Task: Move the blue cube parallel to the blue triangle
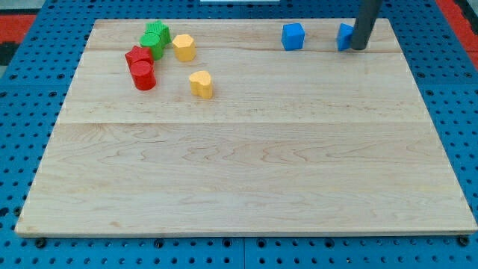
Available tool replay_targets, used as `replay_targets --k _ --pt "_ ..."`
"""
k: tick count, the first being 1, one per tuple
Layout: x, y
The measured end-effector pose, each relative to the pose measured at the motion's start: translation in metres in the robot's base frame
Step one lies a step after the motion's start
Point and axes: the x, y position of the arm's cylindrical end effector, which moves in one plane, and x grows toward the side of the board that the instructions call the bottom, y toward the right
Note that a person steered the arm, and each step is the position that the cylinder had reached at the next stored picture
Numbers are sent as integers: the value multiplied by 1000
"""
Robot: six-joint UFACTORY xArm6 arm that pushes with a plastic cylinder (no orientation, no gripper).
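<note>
A blue cube sits near the view's top, right of centre, on the wooden board. A second blue block, the blue triangle, lies to its right, partly hidden behind my rod. My tip rests on the board touching the triangle's right side, well to the right of the cube. The two blue blocks stand at about the same height in the view, a short gap apart.
At the view's top left are two green blocks, a yellow hexagonal block, two red blocks touching each other, and a yellow block a little lower. Blue pegboard surrounds the board.
</note>
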Motion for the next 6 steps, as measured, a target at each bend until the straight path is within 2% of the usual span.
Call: replay_targets --k 1,2,4,5,6 --pt "15 -8" --pt "33 -67" --pt "-5 -96" --pt "-11 -111" --pt "4 -130"
